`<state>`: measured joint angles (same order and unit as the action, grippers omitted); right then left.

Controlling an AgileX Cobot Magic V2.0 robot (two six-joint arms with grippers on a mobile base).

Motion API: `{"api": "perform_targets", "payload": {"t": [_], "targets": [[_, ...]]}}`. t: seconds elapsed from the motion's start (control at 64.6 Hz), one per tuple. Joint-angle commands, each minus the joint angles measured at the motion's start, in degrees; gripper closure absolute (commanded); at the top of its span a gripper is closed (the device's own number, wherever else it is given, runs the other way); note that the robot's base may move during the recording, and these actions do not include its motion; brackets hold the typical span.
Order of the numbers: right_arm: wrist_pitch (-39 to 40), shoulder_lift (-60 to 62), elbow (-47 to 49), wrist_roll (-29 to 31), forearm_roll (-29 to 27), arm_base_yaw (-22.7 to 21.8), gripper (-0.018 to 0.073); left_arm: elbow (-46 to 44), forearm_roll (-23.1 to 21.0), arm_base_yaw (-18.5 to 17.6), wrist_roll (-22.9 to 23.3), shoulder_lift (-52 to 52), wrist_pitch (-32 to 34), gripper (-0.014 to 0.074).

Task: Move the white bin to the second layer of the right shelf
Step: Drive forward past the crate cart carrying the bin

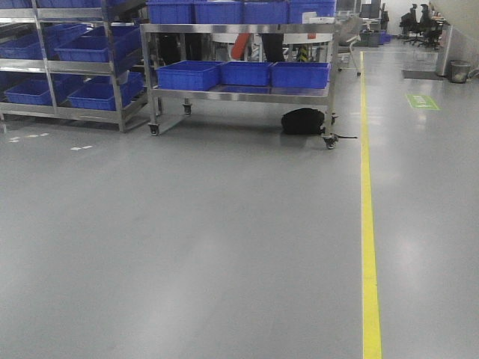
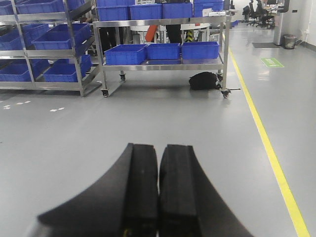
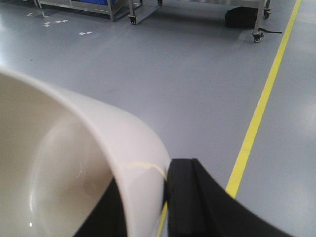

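Transport seems the step: right gripper [image 3: 148, 195] clamps the rim of the glossy cream-white plastic tub [image 3: 74, 148], carried above grey floor [image 3: 197, 74]; keep it level, grip firm. Left gripper [image 2: 158, 158] sits pressed closed, empty. Far off, no roller-rail shelf level shows.

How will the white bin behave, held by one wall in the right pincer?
Probably slippery: the white bin looks glossy, with highlights, so it may slide in the right pincer. Likely light: its visible inside looks empty. Pinched at one wall only, it may tilt.
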<state>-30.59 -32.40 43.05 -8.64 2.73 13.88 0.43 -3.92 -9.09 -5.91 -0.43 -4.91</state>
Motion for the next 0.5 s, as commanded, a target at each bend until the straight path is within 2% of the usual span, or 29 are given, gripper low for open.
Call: {"api": "perform_targets", "payload": {"t": [0.0, 0.48], "targets": [[5.9, -0.5, 1.8, 0.1, 0.3, -0.3, 0.0511, 2.1, -0.3, -0.2, 0.2, -0.8, 4.9, 0.0512], [5.9, -0.5, 1.8, 0.1, 0.3, -0.3, 0.0511, 2.1, -0.3, -0.2, 0.2, -0.8, 4.9, 0.0512]]}}
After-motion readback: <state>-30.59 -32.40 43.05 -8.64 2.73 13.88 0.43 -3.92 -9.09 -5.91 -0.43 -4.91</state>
